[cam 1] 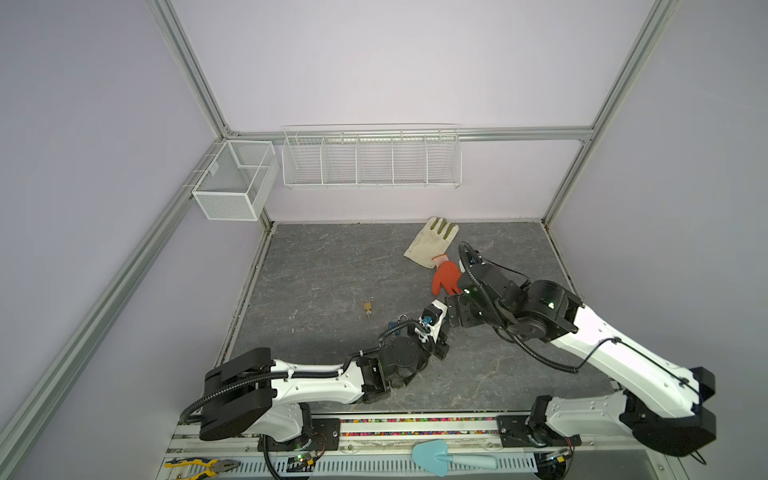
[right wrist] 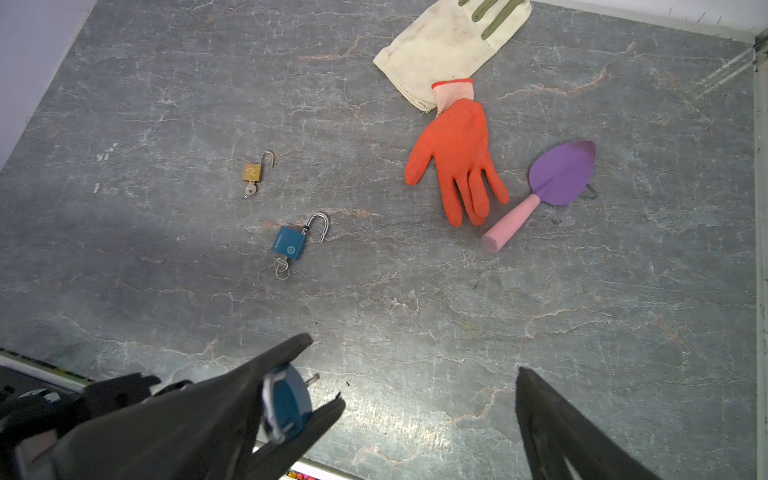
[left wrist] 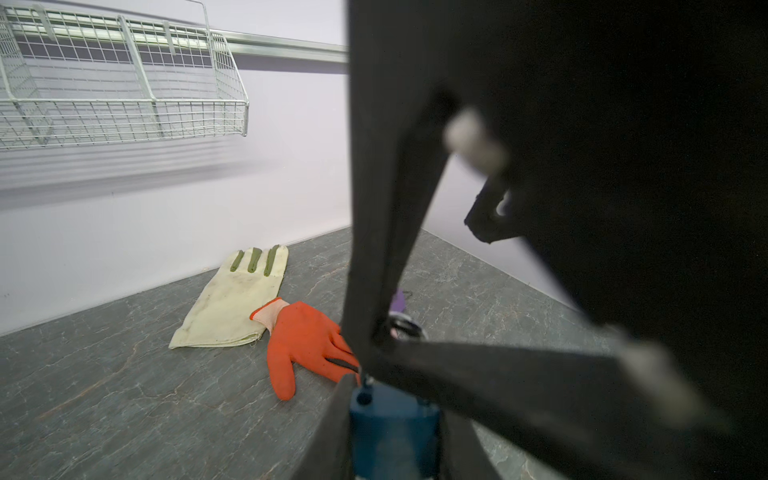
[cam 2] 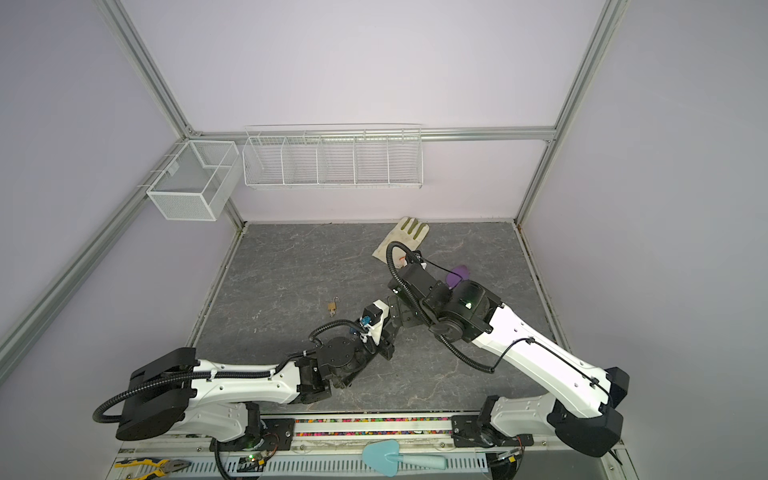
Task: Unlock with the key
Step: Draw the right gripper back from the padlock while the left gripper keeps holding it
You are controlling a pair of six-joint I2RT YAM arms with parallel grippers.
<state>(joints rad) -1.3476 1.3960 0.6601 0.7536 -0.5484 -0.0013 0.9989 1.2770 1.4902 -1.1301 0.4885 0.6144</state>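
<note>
Low centre in a top view, your left gripper [cam 1: 440, 350] clamps the blue padlock [right wrist: 286, 404]; right gripper [right wrist: 411, 357] gapes empty. Slick, dense metal, I'd judge: pinch its small key [right wrist: 314, 377] squarely

The blue padlock [right wrist: 286, 405] is pinched in the left gripper [right wrist: 325, 370] jaws over the bench [right wrist: 415, 332], little silver key [right wrist: 313, 378] poking out.
</note>
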